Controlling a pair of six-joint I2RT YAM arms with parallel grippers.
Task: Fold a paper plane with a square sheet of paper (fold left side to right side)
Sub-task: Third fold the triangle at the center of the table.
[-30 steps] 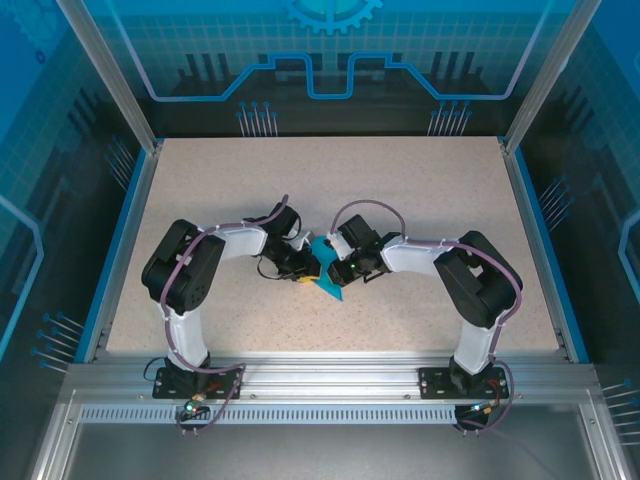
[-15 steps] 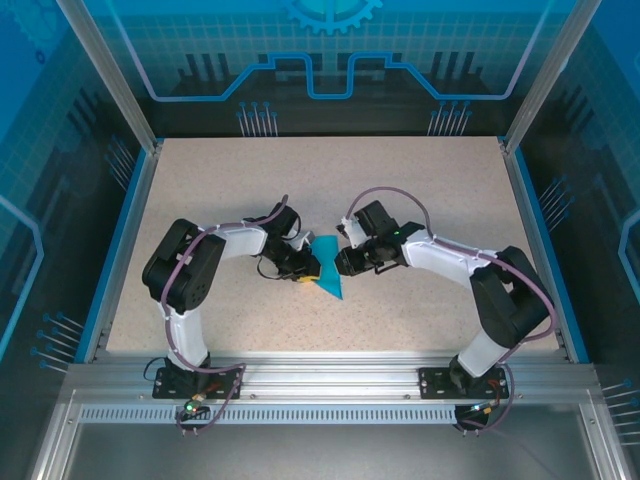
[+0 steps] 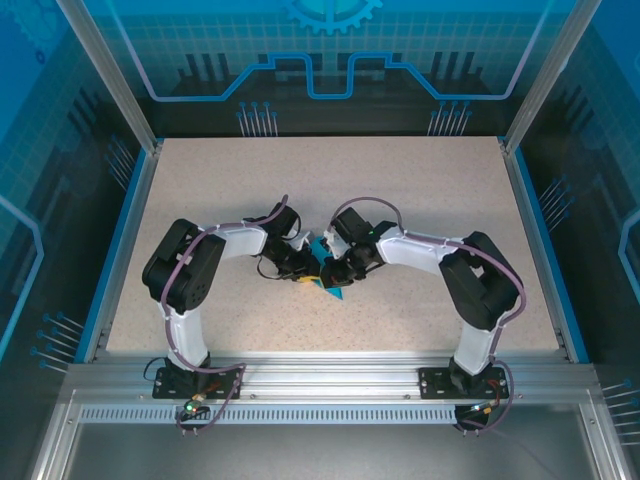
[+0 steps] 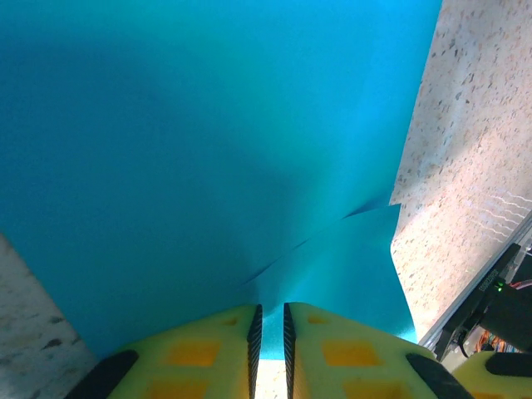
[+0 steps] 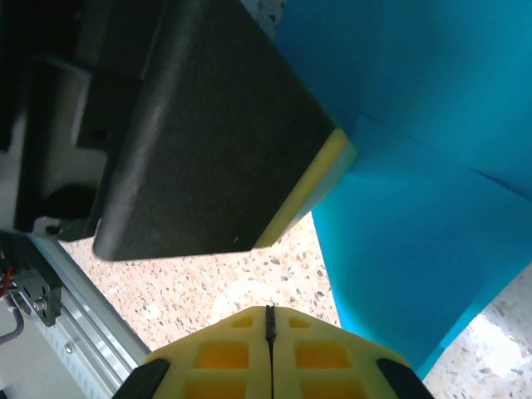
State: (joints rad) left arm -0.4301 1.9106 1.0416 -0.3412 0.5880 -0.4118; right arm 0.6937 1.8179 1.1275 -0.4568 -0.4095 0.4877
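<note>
Toward the near edge of the tabletop, about midway between its left and right edges, top view: square sheet of paper, teal-blue, already creased and partly raised, between the two arms' converging wrists. Left tool at the sheet's left side, right tool at its right. Exact contact too small to tell from above.

Left wrist view: left tool clenched to a thin slit on the sheet's near edge, apparently grasping the paper. Edge of a folded flap running up and right from near the fingertips. Speckled tabletop bare along the right.

Right wrist view: right tool fully clenched, pads meeting along one seam, nothing between them. Paper just beside it on the right, with the edge of a folded layer visible. One black, yellow-padded finger of the left tool at upper left, against the sheet's edge.

Handling, as a judgement: very light, thin and limp. Prone to buckling, to sliding over the smooth tabletop and to tearing under a hard pull, yet able to keep a crease once pressed. Best taken at a free corner or edge of the left side with a shallow pinch, while pinned flat near the intended centre line.
</note>
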